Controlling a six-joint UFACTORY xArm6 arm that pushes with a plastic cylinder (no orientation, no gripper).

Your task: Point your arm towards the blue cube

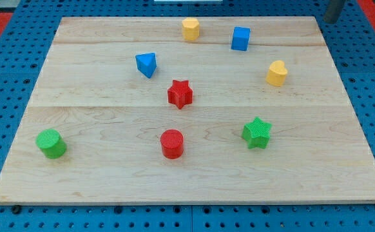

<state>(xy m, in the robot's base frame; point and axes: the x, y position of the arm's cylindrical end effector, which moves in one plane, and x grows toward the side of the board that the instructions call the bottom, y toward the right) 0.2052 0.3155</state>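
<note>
The blue cube [241,38] stands near the top edge of the wooden board [97,187], right of centre. A dark rod shows at the view's top right corner. My tip [330,20] is just past the board's top right corner, well to the right of the blue cube and slightly above it, touching no block.
A yellow hexagonal block stands left of the cube. A yellow heart-like block [276,73] is below and right of it. A blue triangle [146,64], red star [180,94], green star [257,133], red cylinder [172,144] and green cylinder [51,143] lie lower. Blue pegboard surrounds the board.
</note>
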